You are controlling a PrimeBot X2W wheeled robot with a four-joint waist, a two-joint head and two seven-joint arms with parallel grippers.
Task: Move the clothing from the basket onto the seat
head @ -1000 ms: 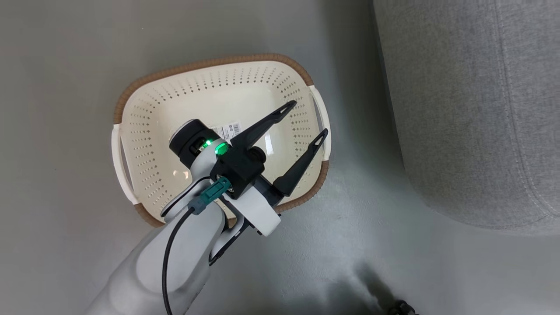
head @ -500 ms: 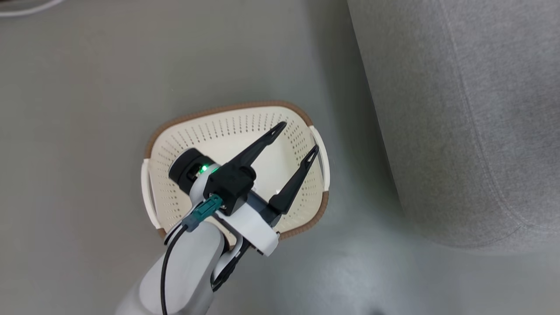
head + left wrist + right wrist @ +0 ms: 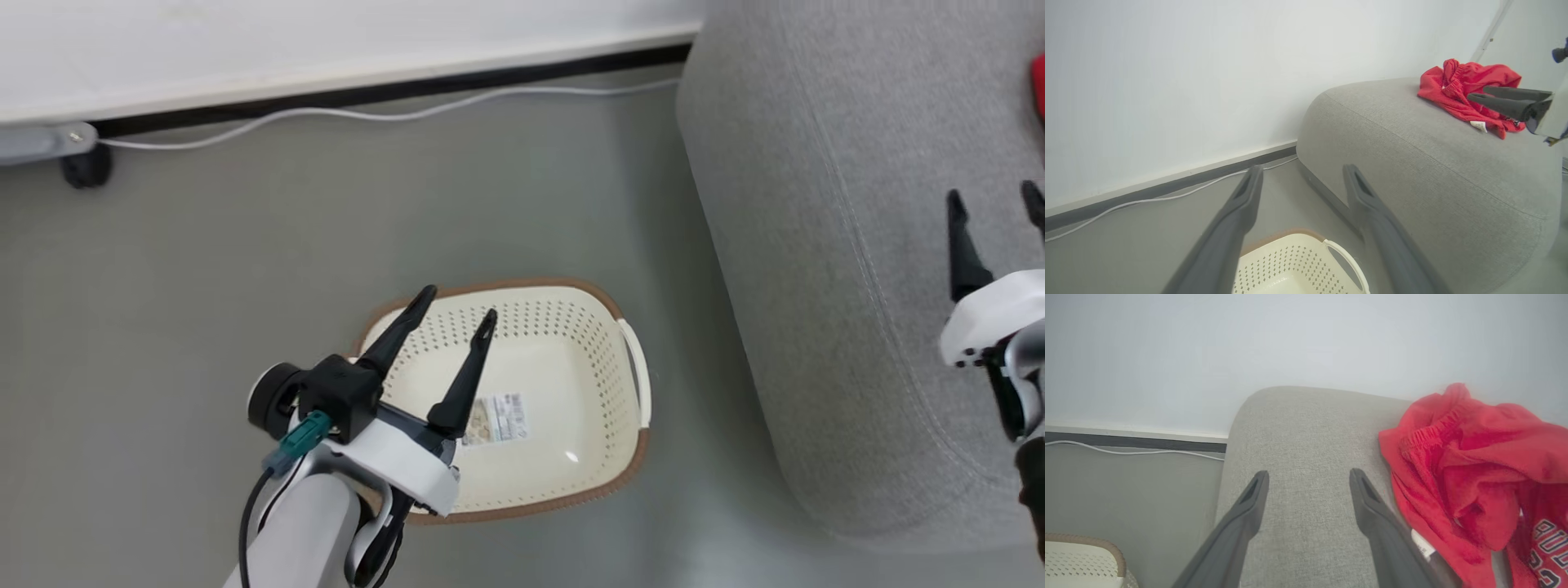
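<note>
Left gripper (image 3: 459, 302) had its fingers spread wide with nothing between them, hanging over the 9 o'clock side of the laundry basket (image 3: 604, 359). Your right gripper (image 3: 992, 193) was just as wide and empty, moving above the grey sofa (image 3: 816, 245) out at 3 o'clock. On the basket floor I could only spot the paper label (image 3: 494, 418), and the red clothing (image 3: 1474, 477) lay crumpled on the sofa, at 3 o'clock of the right fingers in the right wrist view. Looked to me like you were basically done, unless some piece hid out of frame.
</note>
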